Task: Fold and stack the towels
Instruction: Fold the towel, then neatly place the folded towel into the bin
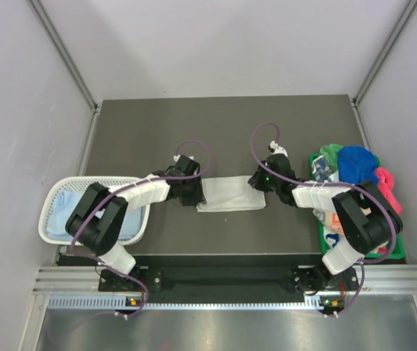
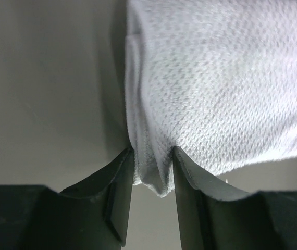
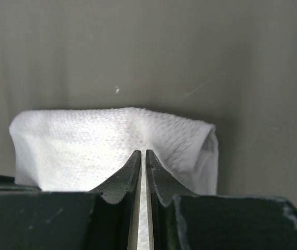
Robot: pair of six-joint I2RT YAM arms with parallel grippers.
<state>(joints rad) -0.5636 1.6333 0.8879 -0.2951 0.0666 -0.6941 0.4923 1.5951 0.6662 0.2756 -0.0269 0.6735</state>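
Top external: left tool [image 1: 196,194] and right tool [image 1: 258,183] at opposite edges of towel [image 1: 230,195]

You have no text, label, brand, number or sign that can be read in any of the three views. The print on the white patterned terry towel [image 1: 323,170] in the green plastic tray [image 1: 398,254] is too small to make out as letters or figures.
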